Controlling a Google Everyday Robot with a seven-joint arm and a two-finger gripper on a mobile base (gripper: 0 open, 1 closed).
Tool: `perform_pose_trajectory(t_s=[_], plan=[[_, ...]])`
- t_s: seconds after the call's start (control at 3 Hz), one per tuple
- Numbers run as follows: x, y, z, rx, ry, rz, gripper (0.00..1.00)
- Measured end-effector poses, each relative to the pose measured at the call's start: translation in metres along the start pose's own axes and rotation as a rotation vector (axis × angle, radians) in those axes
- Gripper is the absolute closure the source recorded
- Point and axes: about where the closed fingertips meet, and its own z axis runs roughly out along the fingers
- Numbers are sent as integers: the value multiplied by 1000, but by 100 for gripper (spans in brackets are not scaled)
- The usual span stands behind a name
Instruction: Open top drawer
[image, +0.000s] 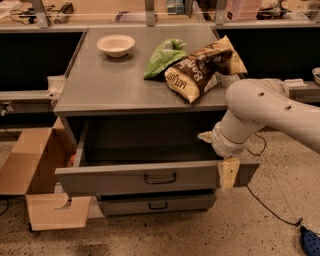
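Hovering at the right end of the pulled-out top drawer (125, 176), the pincer (216, 157) stands spread wide and empty; backing clear looks next.

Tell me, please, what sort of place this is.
Probably a lab or workshop: metal cabinet with its top drawer pulled open, benches behind, cardboard box on the floor. The pincer is at the drawer's right end.

Cream gripper (216, 156) at right of grey top drawer (125, 178); green bag (165, 57).
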Motion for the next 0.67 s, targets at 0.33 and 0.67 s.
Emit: perform_pose_trajectory(t_s=[0.33,0.67], plan=[[-2,14,18,-58,-14,-6,0],[-1,35,26,-110,-14,2,0]])
